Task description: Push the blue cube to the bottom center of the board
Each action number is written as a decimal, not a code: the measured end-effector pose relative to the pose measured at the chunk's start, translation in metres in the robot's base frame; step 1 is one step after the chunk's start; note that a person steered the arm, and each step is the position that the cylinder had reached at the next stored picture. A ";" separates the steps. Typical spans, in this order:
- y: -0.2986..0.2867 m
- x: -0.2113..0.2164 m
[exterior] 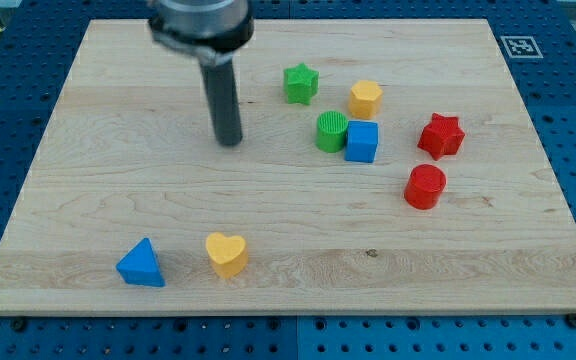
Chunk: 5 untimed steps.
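The blue cube (362,141) sits right of the board's middle, touching a green cylinder (332,131) on its left side. My tip (229,141) rests on the board well to the left of both, roughly level with them. The dark rod rises from it toward the view's top.
A green star (301,83) and a yellow hexagon (365,98) lie above the cube. A red star (440,136) and a red cylinder (425,186) lie to its right. A blue triangle (141,264) and a yellow heart (227,253) sit at bottom left of the wooden board (88,180).
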<state>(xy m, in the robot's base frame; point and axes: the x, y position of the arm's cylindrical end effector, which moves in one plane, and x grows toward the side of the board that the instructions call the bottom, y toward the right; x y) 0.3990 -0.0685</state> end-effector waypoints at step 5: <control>0.167 -0.010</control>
<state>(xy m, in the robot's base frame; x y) 0.3894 0.0990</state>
